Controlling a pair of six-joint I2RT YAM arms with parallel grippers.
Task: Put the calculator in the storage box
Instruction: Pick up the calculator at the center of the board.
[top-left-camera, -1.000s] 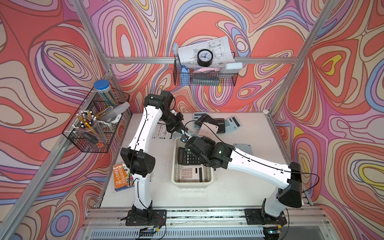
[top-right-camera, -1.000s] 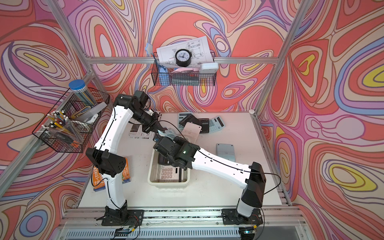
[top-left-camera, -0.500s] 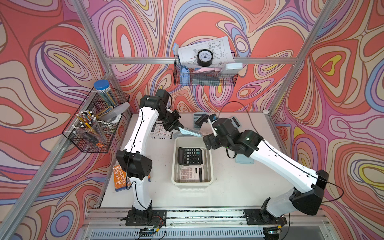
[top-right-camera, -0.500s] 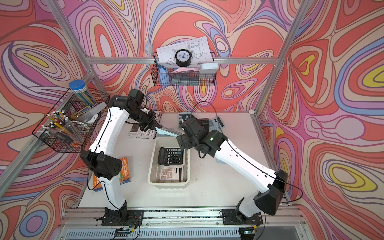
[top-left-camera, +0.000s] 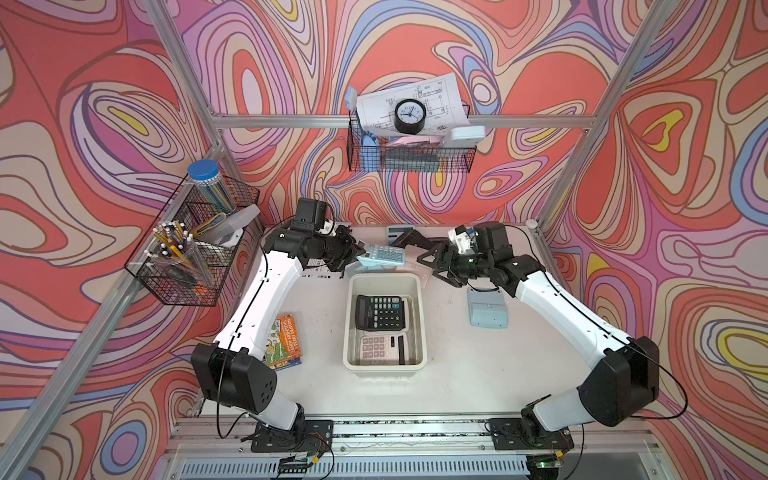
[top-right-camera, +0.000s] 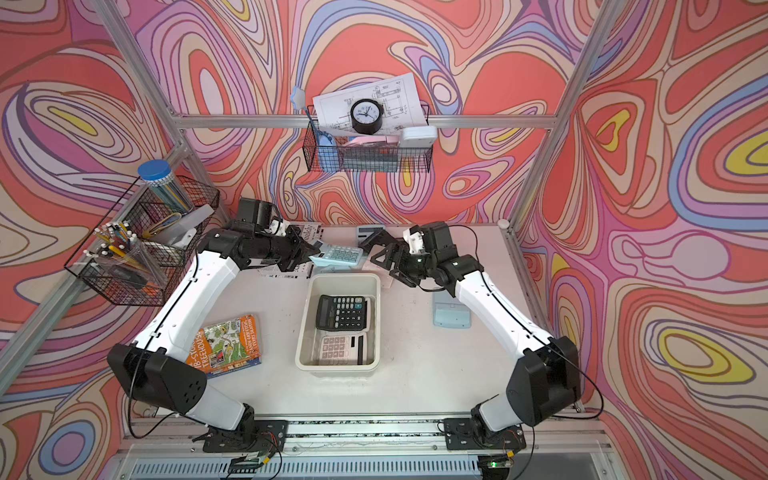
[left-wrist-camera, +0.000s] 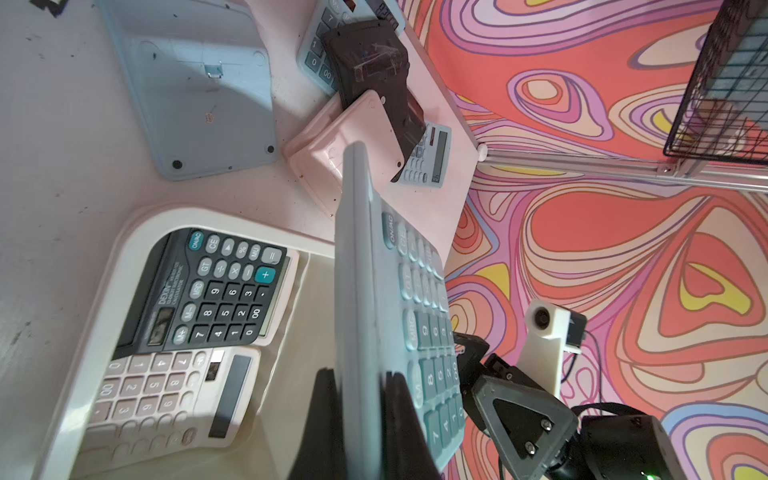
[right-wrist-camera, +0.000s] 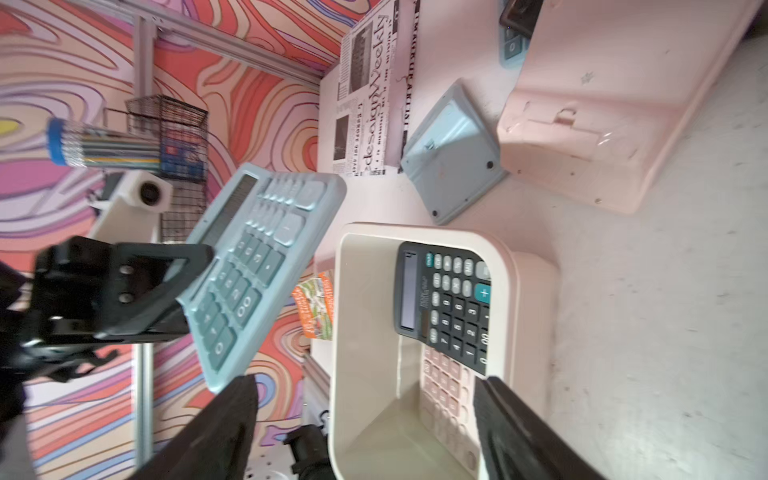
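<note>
We are gripping the blue calculator (top-left-camera: 384, 254) by one end in our left claw (top-left-camera: 355, 255), our right claw (top-left-camera: 434, 266) hanging open and empty nearby, and since it is hovering tilted by the far rim of the storage box (top-left-camera: 384, 277), releasing early is risking a tumble onto the surface (top-left-camera: 457, 353).

- Up in the air: the pale blue plastic calculator (top-left-camera: 384, 254) with its teal number keys, face up and tilted. The left gripper (top-left-camera: 352, 257) pinches it by one edge, seemingly just beyond the box's far rim.
- The cream-white rectangular plastic storage box (top-left-camera: 384, 277) sits flat mid-table. Inside, a black calculator (top-left-camera: 379, 312) overlaps a pink calculator (top-left-camera: 380, 350), both face up.
</note>
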